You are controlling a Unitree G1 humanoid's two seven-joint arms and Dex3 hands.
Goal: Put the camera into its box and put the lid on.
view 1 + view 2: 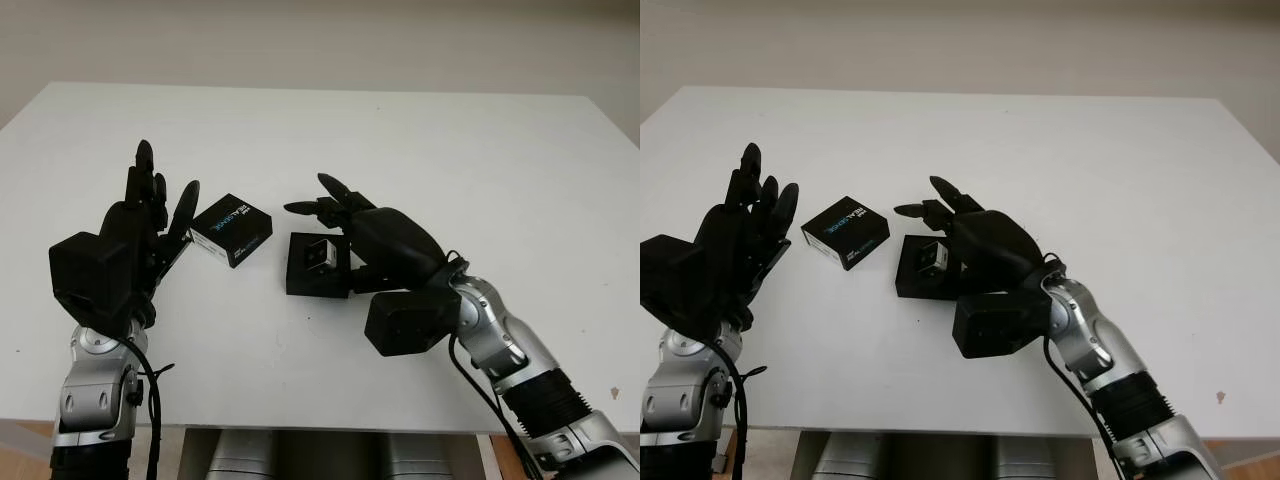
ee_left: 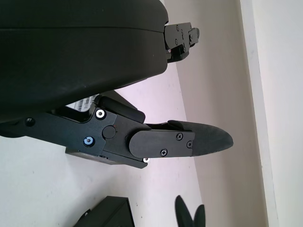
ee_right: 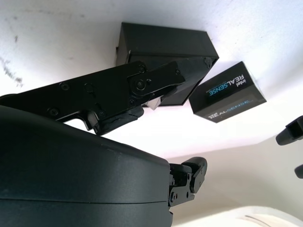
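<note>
Camera [image 1: 320,255] sits in its open black box [image 1: 305,280] on the white desk [image 1: 450,150], right hand [image 1: 385,240] open just above it, apparently having set it there; lid [image 1: 232,230] lies beside, near the open, raised left hand [image 1: 135,240], likely poised to fetch it.

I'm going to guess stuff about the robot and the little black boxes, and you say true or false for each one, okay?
1. The flat black lid printed "RealSense" is already on the box. False: it lies on the white table, beside the open black box.
2. A small silver camera sits inside the open box. True.
3. The right robot hand is at the open box. True.
4. The left robot hand is gripping the lid. False: it is open, beside the lid, holding nothing.
5. The lid lies between the left robot hand and the box. True.
</note>
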